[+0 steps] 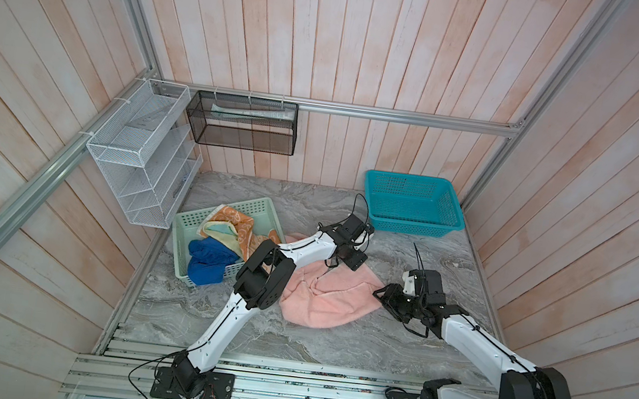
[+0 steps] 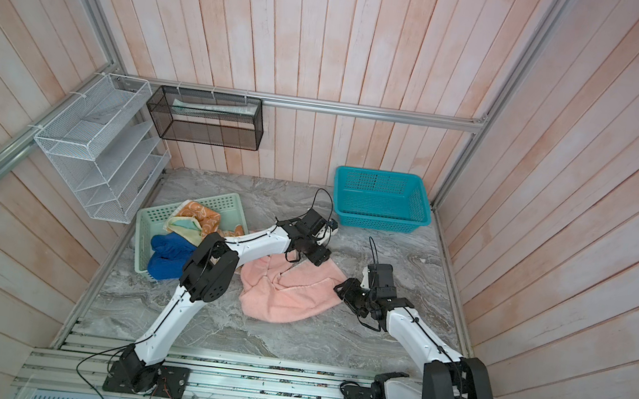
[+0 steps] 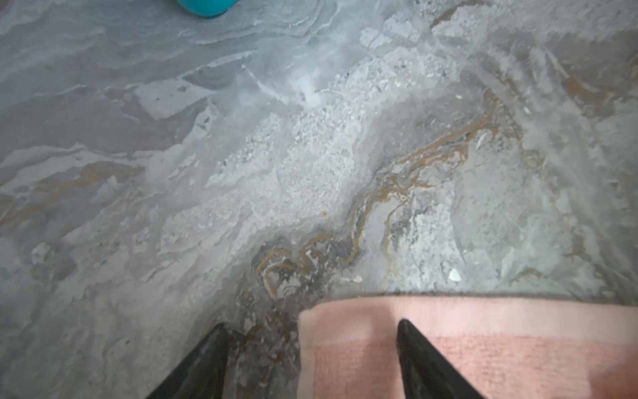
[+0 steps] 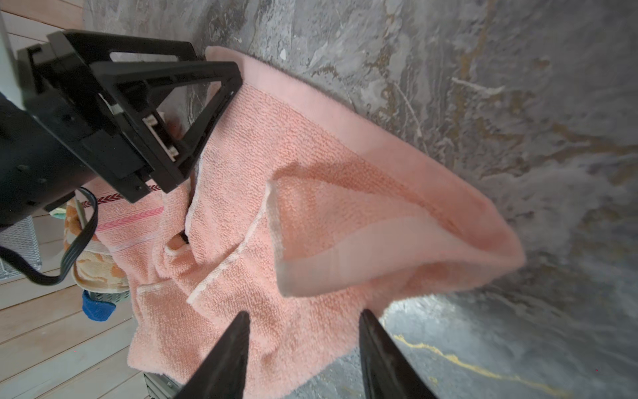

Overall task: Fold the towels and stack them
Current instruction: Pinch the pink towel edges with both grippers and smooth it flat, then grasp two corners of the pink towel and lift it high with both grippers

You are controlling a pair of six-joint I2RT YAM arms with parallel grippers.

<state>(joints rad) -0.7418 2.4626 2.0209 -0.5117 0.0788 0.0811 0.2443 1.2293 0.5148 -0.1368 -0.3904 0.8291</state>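
A salmon-pink towel (image 1: 322, 293) (image 2: 289, 289) lies crumpled on the marble table's middle. My left gripper (image 1: 355, 259) (image 2: 316, 257) hovers at its far corner, open; in the left wrist view (image 3: 310, 324) one finger is over the pink hem (image 3: 448, 317), the other over bare table. My right gripper (image 1: 380, 295) (image 2: 343, 289) is open at the towel's right edge (image 4: 303, 316), over the cloth (image 4: 310, 193), gripping nothing. The left gripper's fingers (image 4: 172, 69) show in the right wrist view. A royal blue towel (image 1: 208, 263) (image 2: 170, 256) and an orange-and-cream towel (image 1: 235, 223) (image 2: 198, 214) lie in the mint-green basket.
The mint-green basket (image 1: 250, 202) (image 2: 217, 197) stands at the table's left, its front edge overhung by the blue towel. A teal basket (image 1: 408, 177) (image 2: 380, 173) (image 3: 207, 7) sits at the back right. White and black wire racks (image 1: 139, 151) (image 1: 244, 123) hang on the walls.
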